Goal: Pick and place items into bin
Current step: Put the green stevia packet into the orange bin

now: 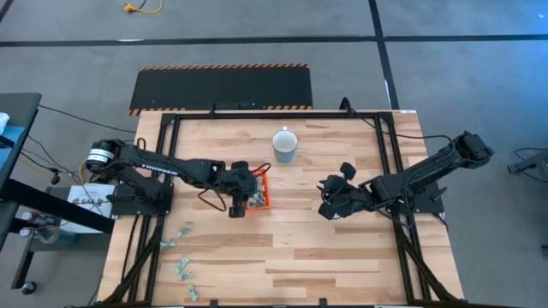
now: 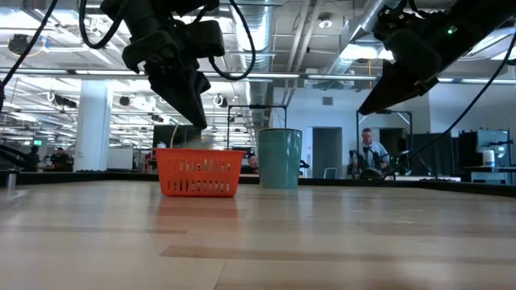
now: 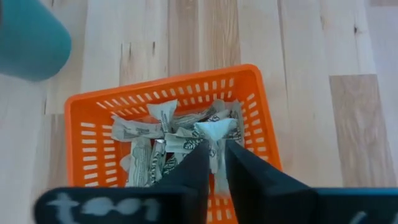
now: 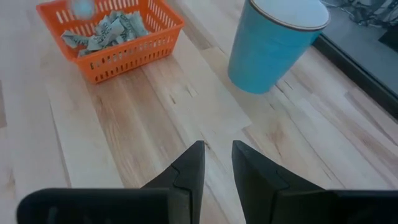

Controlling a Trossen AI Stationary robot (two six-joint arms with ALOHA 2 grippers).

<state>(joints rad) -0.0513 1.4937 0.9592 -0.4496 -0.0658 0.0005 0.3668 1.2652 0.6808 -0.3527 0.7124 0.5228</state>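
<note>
The orange bin (image 3: 168, 93) stands on the table's middle, its floor covered by several pale green-and-white crinkled items (image 3: 149, 134). My left gripper (image 3: 216, 149) hangs just above the bin (image 1: 259, 192), at its near part, shut on one item. More items (image 1: 184, 229) lie loose on the wood near the table's left front, some (image 1: 182, 267) closer to the front edge. My right gripper (image 4: 217, 152) waits right of the middle (image 1: 328, 205), above the bare wood, open with nothing between its fingers. My left gripper pinches one wrapped item between its two fingers. The item's crinkled head (image 3: 214, 130) sticks out past the fingertips, and its tail runs back between them. The fingers slant down from the table's left. The item hangs over the heap in the bin; whether it touches the heap, I cannot tell.
A pale blue mug (image 1: 285, 144) stands upright just behind the bin, toward the far edge (image 4: 273, 43). A dark metal frame (image 1: 385, 162) runs round the table. Bare wood lies between the bin and my right gripper and along the front.
</note>
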